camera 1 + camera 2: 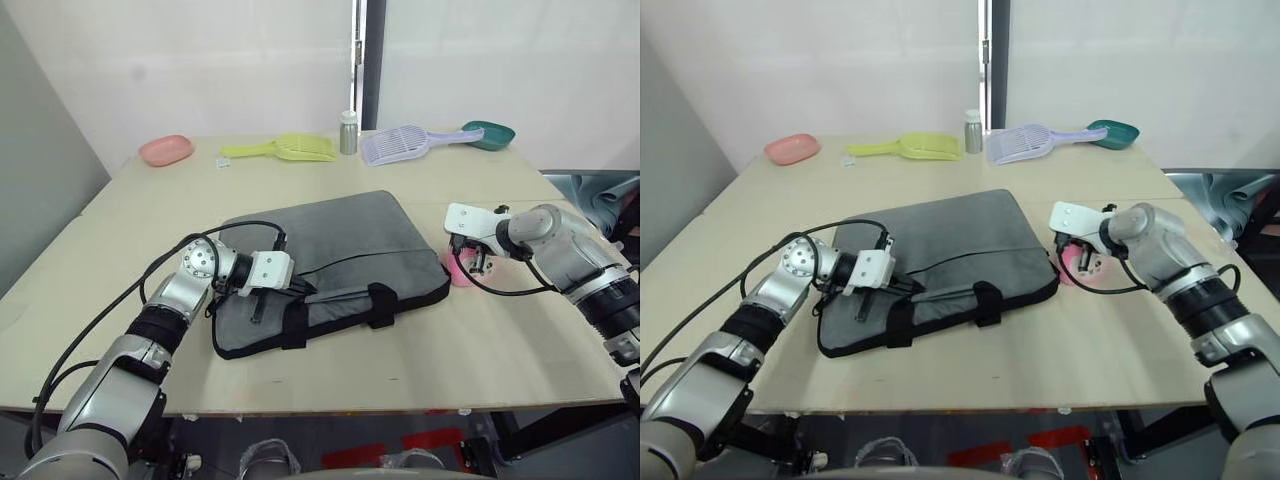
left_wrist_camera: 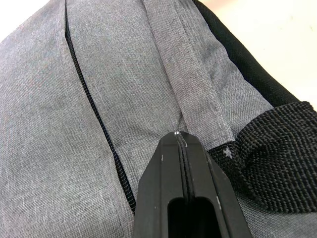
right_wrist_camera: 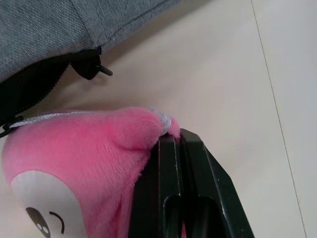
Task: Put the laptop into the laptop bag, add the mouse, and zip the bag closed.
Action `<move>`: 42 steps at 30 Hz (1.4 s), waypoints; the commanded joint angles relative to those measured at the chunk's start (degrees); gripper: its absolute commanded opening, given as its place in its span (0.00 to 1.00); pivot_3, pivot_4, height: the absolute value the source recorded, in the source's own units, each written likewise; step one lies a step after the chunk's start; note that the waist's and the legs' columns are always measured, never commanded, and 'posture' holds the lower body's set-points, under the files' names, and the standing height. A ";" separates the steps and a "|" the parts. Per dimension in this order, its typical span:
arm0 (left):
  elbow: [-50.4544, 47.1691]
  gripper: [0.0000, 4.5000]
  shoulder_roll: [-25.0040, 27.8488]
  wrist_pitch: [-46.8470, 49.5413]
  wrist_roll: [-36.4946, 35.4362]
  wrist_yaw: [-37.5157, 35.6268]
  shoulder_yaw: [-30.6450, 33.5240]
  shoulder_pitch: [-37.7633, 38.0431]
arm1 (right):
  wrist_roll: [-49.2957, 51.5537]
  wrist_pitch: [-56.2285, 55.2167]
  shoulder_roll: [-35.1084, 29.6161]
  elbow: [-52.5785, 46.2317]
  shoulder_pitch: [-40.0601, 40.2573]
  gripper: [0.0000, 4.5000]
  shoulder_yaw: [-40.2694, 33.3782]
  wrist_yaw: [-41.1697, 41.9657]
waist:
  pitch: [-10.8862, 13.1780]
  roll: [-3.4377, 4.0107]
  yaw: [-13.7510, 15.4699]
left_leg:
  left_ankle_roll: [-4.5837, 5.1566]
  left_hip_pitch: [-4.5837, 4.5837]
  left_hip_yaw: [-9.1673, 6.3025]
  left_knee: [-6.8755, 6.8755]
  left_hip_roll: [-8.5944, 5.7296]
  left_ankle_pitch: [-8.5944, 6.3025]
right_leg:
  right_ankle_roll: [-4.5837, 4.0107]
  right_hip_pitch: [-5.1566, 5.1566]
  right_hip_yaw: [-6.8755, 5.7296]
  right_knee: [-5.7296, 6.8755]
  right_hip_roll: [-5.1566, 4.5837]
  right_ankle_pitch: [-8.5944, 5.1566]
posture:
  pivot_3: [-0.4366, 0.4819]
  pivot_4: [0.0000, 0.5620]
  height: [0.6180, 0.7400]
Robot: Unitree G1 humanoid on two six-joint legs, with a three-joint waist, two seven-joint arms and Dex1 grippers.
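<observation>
**Both grippers closed at the bag; laptop and mouse not located**

Nearest the robot, the left gripper [image 1: 262, 303] lay on the near left part of the laptop bag [image 1: 340, 240], just beside the left black strap handle [image 1: 293, 322]. In the left wrist view its two black fingers [image 2: 181, 188] were pressed together with no gap, tips against the grey fabric between the black zip line [image 2: 96, 119] and the webbing handle; whether anything was pinched between them could not be told.

The bag lay flat near the middle of the tan table [image 1: 500, 350], turned at an angle, with a second strap handle [image 1: 381, 305] on its near edge.

Just off the bag's right corner, the right gripper [image 1: 476, 264] pointed down at a pink plush toy [image 3: 74, 158] sitting on the table. In the right wrist view its fingers [image 3: 171, 193] were closed together against the toy's side, beside the bag's zip pull [image 3: 91, 67].

At the far edge of the table stood, left to right, a pink dish [image 1: 166, 150], a yellow scoop [image 1: 285, 148], a small silver-grey bottle [image 1: 348, 132], a lavender slotted scoop [image 1: 405, 144] and a teal dish [image 1: 488, 134].
</observation>
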 commanded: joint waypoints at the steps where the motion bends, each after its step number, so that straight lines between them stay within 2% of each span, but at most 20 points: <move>1: 3.50 0.00 0.63 2.88 5.28 -1.95 -4.62 4.48 | -0.52 -1.06 0.69 -0.99 -1.83 0.01 -2.46 -0.46 | 0.00 0.00 -0.14 | 0.00 0.00 0.00 0.01 0.00 0.00 | 0.00 0.00 0.00 0.01 -0.01 0.00 | 0.48 0.27 1.00; 7: 2.73 0.00 1.00 3.82 4.27 -2.23 -3.76 3.95 | 0.94 1.50 -1.76 -2.87 2.64 0.01 -4.48 2.48 | -0.02 0.03 0.09 | 0.00 -0.03 0.00 -0.06 0.00 0.00 | -0.01 0.01 -0.02 -0.12 -0.01 0.00 | 0.48 0.27 1.00; 12: 3.00 0.00 0.94 3.53 4.32 -2.21 -3.82 3.75 | -0.71 -0.02 0.46 4.71 -0.87 0.32 -5.96 -1.89 | -0.01 0.03 -0.14 | 0.00 0.00 0.02 -0.07 0.00 0.00 | -0.02 0.02 -0.01 -0.13 0.00 0.01 | 0.48 0.27 1.00; 16: 2.93 0.00 0.91 3.53 4.23 -2.13 -3.61 3.38 | 2.34 3.72 -2.27 1.32 0.49 0.64 -6.97 4.54 | 0.00 0.02 -0.10 | 0.00 -0.02 0.02 -0.07 0.00 0.00 | -0.03 0.02 -0.02 -0.16 -0.01 0.02 | 0.48 0.27 1.00; 19: 2.03 0.00 1.17 4.24 3.05 -2.52 -2.74 3.25 | 3.87 6.50 -5.27 2.97 -1.44 0.86 -10.57 5.72 | 0.03 0.01 0.17 | 0.01 -0.03 0.01 -0.14 0.00 0.00 | -0.04 0.01 -0.05 -0.24 -0.01 0.02 | 0.48 0.27 1.00; 21: 0.75 0.00 1.52 5.20 1.56 -3.45 -1.91 2.94 | 5.79 7.41 -8.87 3.64 -2.31 1.00 -12.50 9.73 | 0.14 0.05 0.31 | 0.01 -0.03 0.02 -0.15 0.00 0.00 | -0.04 0.00 -0.07 -0.26 0.00 0.02 | 0.48 0.27 1.00; 24: -0.78 0.00 2.06 6.71 -0.69 -4.48 -0.19 1.81 | 9.37 7.59 -13.59 3.21 -3.32 1.00 -15.06 15.56 | 0.47 0.02 0.23 | 0.03 -0.06 0.03 -0.15 0.01 0.00 | -0.05 -0.10 -0.05 -0.26 0.00 0.03 | 0.48 0.27 1.00; 27: -4.58 0.00 2.62 11.80 -5.63 -6.09 2.94 0.21 | 15.88 8.08 -18.94 -0.51 -2.01 1.00 -18.62 24.90 | 0.75 -0.06 0.02 | 0.10 -0.16 0.08 -0.20 0.04 0.02 | -0.11 -0.26 -0.05 -0.26 0.04 0.00 | 0.48 0.27 1.00; 29: -7.99 0.00 3.74 16.65 -8.76 -7.24 4.67 -0.10 | 18.59 7.68 -21.56 -2.20 -0.38 1.00 -20.42 28.30 | 0.99 -0.26 -0.09 | 0.19 -0.21 0.13 -0.23 0.09 0.05 | -0.17 -0.38 -0.02 -0.24 0.10 -0.03 | 0.48 0.27 1.00; 31: -12.52 0.00 5.44 23.72 -12.62 -8.41 6.52 0.27 | 19.70 7.15 -22.95 -2.31 0.79 1.00 -21.88 28.77 | 1.33 -0.63 -0.15 | 0.59 -0.39 0.13 -0.22 0.18 0.29 | -0.23 -0.55 -0.05 -0.19 0.17 -0.05 | 0.48 0.27 1.00; 34: -19.47 0.00 8.23 34.11 -18.68 -8.96 9.79 1.64 | 20.97 7.37 -23.78 -2.24 2.37 1.00 -23.94 27.98 | 1.54 -0.83 -0.11 | 0.67 -0.76 0.13 0.09 0.41 0.12 | -0.31 -0.74 -0.11 -0.23 0.34 -0.05 | 0.48 0.27 1.00; 38: -27.97 0.00 14.34 46.95 -26.16 -7.39 16.17 4.79 | 28.31 12.38 -22.69 -8.79 8.44 1.00 -30.61 28.14 | 1.77 -0.87 0.71 | 0.73 -1.15 0.10 0.22 0.42 0.06 | -0.39 -1.09 -0.14 -0.17 0.36 -0.03 | 0.48 0.27 1.00; 42: -33.43 0.00 20.18 54.45 -29.35 -3.59 23.52 10.95 | 33.75 17.20 -20.59 -17.93 15.65 1.00 -35.67 25.22 | 1.80 -0.86 1.39 | 0.64 -1.21 0.09 0.23 0.63 -0.02 | -0.47 -1.16 -0.20 -0.16 0.54 -0.08 | 0.48 0.27 1.00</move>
